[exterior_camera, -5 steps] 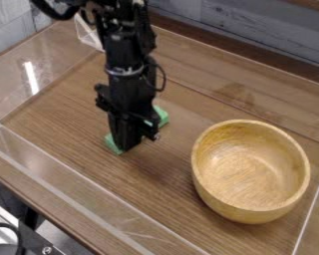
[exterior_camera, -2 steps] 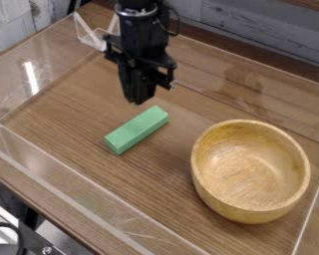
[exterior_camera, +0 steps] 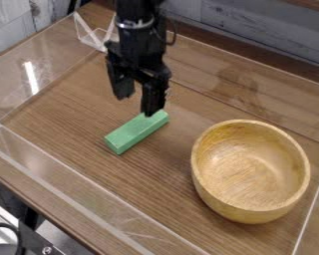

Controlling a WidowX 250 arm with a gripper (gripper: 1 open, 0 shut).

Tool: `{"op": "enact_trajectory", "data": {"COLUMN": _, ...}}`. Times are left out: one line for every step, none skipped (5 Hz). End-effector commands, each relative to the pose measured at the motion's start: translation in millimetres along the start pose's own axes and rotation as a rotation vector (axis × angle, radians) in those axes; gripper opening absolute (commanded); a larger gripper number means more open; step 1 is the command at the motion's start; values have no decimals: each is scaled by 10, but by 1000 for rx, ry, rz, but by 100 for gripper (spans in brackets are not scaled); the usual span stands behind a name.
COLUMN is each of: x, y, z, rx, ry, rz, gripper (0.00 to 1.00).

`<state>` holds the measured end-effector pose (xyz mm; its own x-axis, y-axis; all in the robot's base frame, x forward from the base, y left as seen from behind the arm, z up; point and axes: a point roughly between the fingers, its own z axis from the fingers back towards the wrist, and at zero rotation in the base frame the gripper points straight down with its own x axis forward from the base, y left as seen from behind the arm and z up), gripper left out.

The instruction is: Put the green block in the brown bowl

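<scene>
Lying flat on table (exterior_camera: 69,105), green block (exterior_camera: 136,130) runs diagonally, lower-left to upper-right; pincer (exterior_camera: 137,96) released above.

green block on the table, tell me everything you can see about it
The small bright green rectangular block is an elongated, matte, plain-sided bar. It lies flat on the brown wood-grain table, angled diagonally, left of the round light-brown wooden bowl and not in it. The open black gripper hangs just above its far end; nothing grips it.
</scene>
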<state>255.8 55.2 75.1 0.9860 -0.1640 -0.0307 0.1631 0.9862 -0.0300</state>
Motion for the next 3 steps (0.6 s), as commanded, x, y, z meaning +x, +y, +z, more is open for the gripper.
{"op": "enact_trajectory", "data": {"x": 17, "y": 88, "z": -49, "rx": 20, "ry": -48, "rz": 0, "gripper": 100}}
{"op": "enact_trajectory", "data": {"x": 5, "y": 118, "z": -181, "rx": 21, "ry": -57, "rz": -5, "gripper": 100}}
{"op": "enact_trajectory", "data": {"x": -1, "y": 132, "z": -296, "rx": 17, "ry": -61, "rz": -8, "gripper": 100}}
